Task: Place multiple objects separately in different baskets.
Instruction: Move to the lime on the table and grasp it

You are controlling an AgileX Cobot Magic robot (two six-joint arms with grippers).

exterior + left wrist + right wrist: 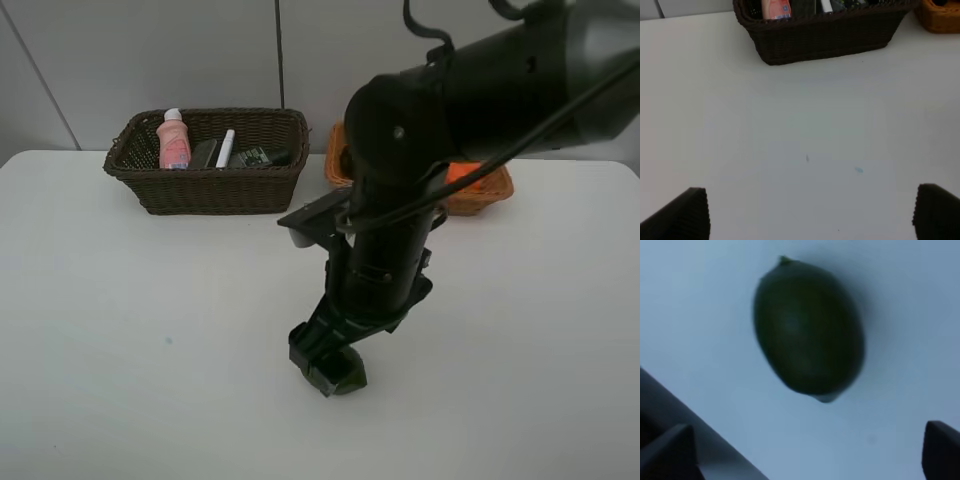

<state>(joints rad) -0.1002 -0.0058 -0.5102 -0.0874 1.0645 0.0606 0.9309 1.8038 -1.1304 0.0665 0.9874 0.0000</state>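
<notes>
Task nearly done, as judged. Dark basket (210,185) loaded: pink bottle (174,142), marker (226,148), green bottle (262,157), one dark flat item beside them, likely eraser. Tan basket (480,195) mostly hidden by arm; orange patch seen inside, fruit count not tellable. One green fruit (807,327) left on table (120,330), lying under right pincer (328,362), jaws held apart, not yet clamped. Left pincer (807,215) spread wide, empty, over bare table. Baskets counted: two.
</notes>
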